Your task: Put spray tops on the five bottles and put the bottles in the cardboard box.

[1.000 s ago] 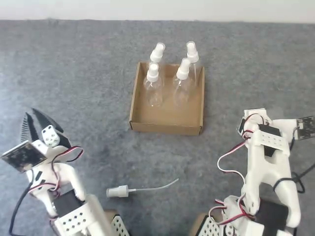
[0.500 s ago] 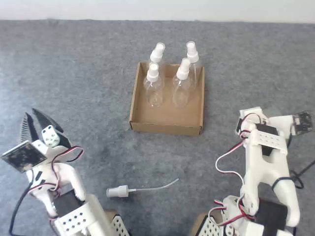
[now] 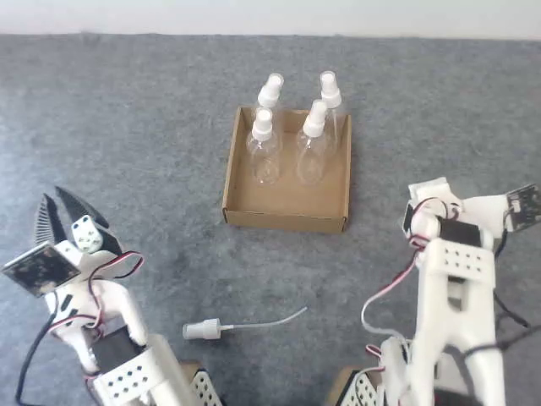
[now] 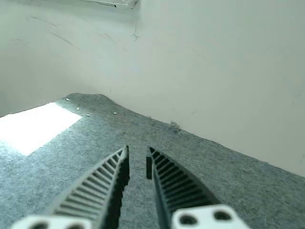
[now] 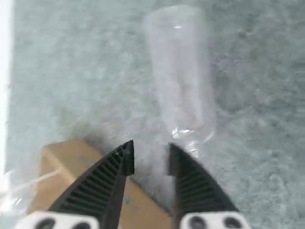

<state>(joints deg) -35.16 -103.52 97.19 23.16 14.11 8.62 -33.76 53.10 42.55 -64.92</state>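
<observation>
The cardboard box lies at the table's middle. Several clear bottles with white spray tops stand in it, two in front and two at its far wall. A loose white spray top with its thin tube lies on the carpet in front of the box. A clear uncapped bottle shows just beyond my right gripper, which is open and holds nothing. My left gripper stands raised at the near left, slightly open with nothing between its fingers.
Grey carpet covers the table, with a pale wall behind it. The right arm rises at the near right. A brown cardboard-coloured edge lies under the right gripper's fingers.
The right arm has lifted and swung a little, so it stands taller in the high view. The left arm, box and loose spray top have not moved.
</observation>
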